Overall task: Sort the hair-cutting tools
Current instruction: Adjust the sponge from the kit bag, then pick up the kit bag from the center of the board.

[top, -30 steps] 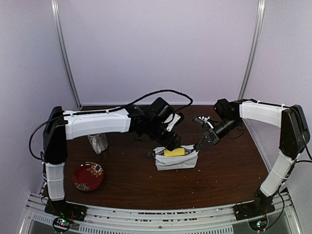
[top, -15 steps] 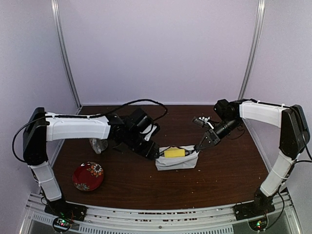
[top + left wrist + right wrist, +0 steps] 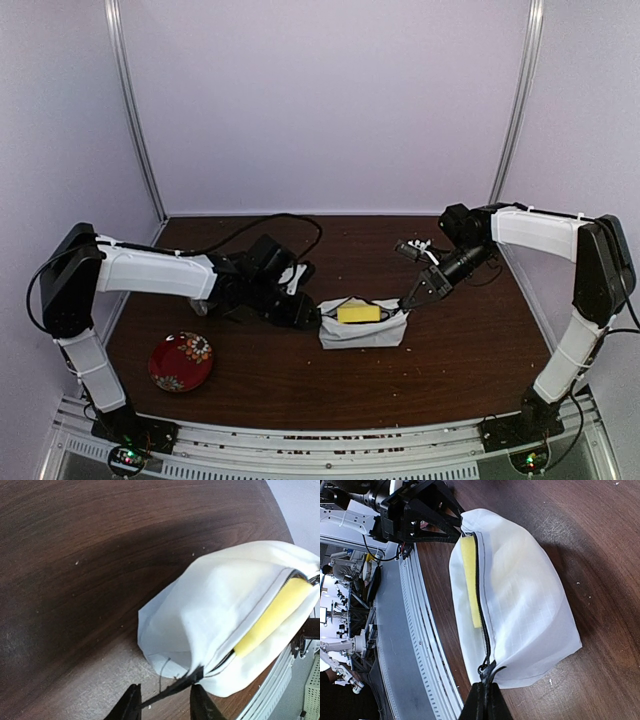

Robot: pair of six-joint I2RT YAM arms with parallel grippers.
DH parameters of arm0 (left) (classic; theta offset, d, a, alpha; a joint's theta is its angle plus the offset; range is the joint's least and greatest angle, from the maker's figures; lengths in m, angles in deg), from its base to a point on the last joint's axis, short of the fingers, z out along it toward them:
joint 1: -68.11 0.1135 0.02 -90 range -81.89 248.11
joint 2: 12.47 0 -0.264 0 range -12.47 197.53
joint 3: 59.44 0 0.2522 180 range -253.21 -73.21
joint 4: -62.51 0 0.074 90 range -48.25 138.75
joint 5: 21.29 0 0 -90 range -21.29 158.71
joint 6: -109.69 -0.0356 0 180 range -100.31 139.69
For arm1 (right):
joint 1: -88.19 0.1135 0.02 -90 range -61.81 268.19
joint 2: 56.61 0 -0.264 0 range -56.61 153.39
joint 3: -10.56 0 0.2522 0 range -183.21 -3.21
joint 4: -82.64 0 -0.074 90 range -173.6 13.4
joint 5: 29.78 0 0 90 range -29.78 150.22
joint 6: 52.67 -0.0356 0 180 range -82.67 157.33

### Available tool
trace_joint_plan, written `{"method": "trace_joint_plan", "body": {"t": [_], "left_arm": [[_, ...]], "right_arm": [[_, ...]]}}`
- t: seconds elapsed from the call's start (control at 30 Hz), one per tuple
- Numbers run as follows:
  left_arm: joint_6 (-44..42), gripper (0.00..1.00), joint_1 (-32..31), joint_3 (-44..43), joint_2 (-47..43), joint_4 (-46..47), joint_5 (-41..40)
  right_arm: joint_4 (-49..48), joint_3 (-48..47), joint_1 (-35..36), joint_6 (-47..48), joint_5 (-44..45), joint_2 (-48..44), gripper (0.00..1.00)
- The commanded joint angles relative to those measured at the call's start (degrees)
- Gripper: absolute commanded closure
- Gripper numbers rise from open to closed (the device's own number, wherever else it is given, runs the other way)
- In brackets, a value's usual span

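Observation:
The white pouch [image 3: 362, 328] lies at the table's middle with its black zipper open and the yellow sponge block [image 3: 358, 312] standing in the mouth. My right gripper [image 3: 409, 299] is shut on the black tab at the pouch's right end [image 3: 485, 700]. My left gripper [image 3: 308, 314] is low at the pouch's left end, open, with the thin black zipper tail lying between its fingers [image 3: 131, 707]. The pouch [image 3: 215, 615] and sponge [image 3: 272, 625] show ahead of it. No scissors, combs, trimmer or square piece can be made out.
A red patterned plate [image 3: 181, 361] sits at the front left. A glass jar [image 3: 198, 300] is mostly hidden behind my left arm. The small dark-and-white thing behind my right gripper is its wrist camera and mount. A black cable [image 3: 290, 218] loops at the back.
My left arm has come down from above the pouch and moved left, ending low at the pouch's left end. My right gripper has kept its hold and not moved.

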Motion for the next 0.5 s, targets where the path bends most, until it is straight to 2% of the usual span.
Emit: {"method": "trace_joint_plan", "body": {"t": [0.0,0.17,0.3,0.4,0.47], "left_arm": [[1.1,0.66,0.5,1.2,-2.2,8.8,4.7],[1.0,0.63,0.5,1.5,-2.4,10.0,5.7],[1.1,0.69,0.5,1.8,-2.4,11.1,6.1],[0.6,0.78,0.6,1.8,-2.2,11.0,5.8],[0.3,0.89,0.7,1.5,-2.0,10.4,5.7]], "right_arm": [[0.8,-1.6,-0.3,0.9,-1.9,-0.7,0.99],[0.9,-1.8,-0.3,0.9,-1.9,-0.6,0.99],[0.8,-1.7,-0.4,0.9,-1.8,-0.7,0.99],[0.7,-1.7,-0.3,0.7,-1.7,-0.8,0.99],[0.7,-1.7,-0.4,0.7,-1.7,-0.8,0.99]]}}
